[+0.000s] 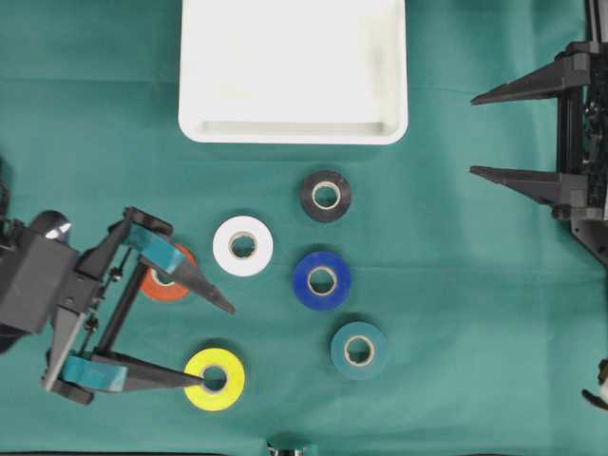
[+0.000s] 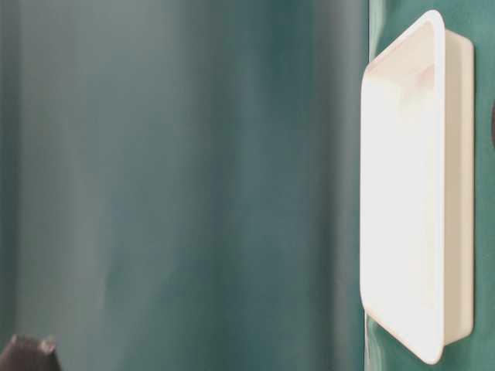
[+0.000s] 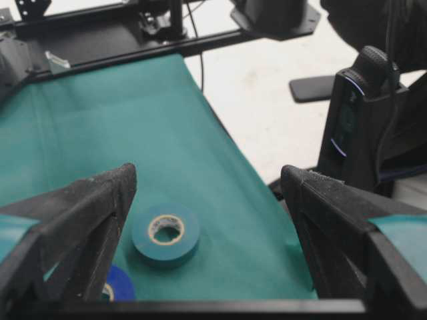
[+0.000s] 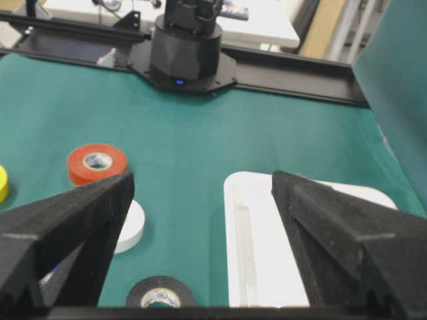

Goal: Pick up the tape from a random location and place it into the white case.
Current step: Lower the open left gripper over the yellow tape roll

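Overhead: left gripper (image 1: 219,344) (jaws apart), yellow tape (image 1: 215,379)

Cropped along the overhead view's top edge: the white case (image 1: 293,71), far rim out of frame, and seen from table level clearly as an open white tray (image 2: 414,185) beside soft green cloth. Half covered by the left claw (image 1: 218,344), upper finger (image 1: 195,277) across it: the orange tape roll (image 1: 169,285); lower fingertip lying over the yellow roll (image 1: 215,379). Cut at picture edges in the wrist views: the blue roll (image 3: 115,287) behind a finger, the black roll (image 4: 160,292), the yellow sliver (image 4: 3,183), the white roll (image 4: 130,227) partly masked.
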Robot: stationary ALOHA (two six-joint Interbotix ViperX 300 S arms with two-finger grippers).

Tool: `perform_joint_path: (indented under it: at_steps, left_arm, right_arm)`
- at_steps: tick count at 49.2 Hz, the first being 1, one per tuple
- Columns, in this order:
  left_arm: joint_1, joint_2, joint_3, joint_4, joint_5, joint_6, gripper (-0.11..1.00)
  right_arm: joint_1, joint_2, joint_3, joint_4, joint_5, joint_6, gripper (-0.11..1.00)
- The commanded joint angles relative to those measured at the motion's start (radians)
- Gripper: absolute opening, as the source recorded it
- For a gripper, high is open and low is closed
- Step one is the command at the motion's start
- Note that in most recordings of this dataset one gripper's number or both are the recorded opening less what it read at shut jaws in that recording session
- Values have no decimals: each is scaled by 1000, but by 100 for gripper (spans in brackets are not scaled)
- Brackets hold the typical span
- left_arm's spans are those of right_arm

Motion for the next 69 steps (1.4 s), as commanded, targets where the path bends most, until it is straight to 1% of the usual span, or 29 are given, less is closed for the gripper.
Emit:
perform_joint_path:
  at_steps: [1, 13, 18, 27, 36, 43, 48, 57, 61, 69]
  left_arm:
    - [-3, 2, -35, -2, 5, 2, 98]
    - [-3, -6, -41, -2, 32, -8, 98]
    - [-3, -2, -61, -2, 92, -9, 98]
    - [-3, 37, -143, -2, 281, -26, 98]
    - [-6, 109, -268, -2, 466, -28, 98]
    - [-9, 178, -385, -2, 661, -29, 98]
    - [-12, 232, -471, -2, 816, -51, 98]
    - [-12, 293, -578, 0, 1045, -72, 98]
    - [-14, 307, -604, 2, 1111, -86, 98]
    - [-18, 311, -623, 5, 1175, -107, 98]
  right_arm:
    - [-2, 8, -23, 3, -5, 2, 92]
    - [-2, 8, -23, 2, -5, 2, 92]
    - [-2, 8, -23, 2, -5, 2, 92]
    - [-2, 8, -23, 3, 11, 2, 92]
    - [-2, 8, -23, 3, 21, 2, 92]
    - [-2, 8, -23, 2, 26, 2, 92]
    - [-2, 9, -21, 2, 26, 2, 92]
    - [-2, 17, -20, 2, 32, 2, 92]
    - [-2, 21, -20, 2, 32, 2, 92]
    - [-2, 29, -20, 3, 31, 2, 92]
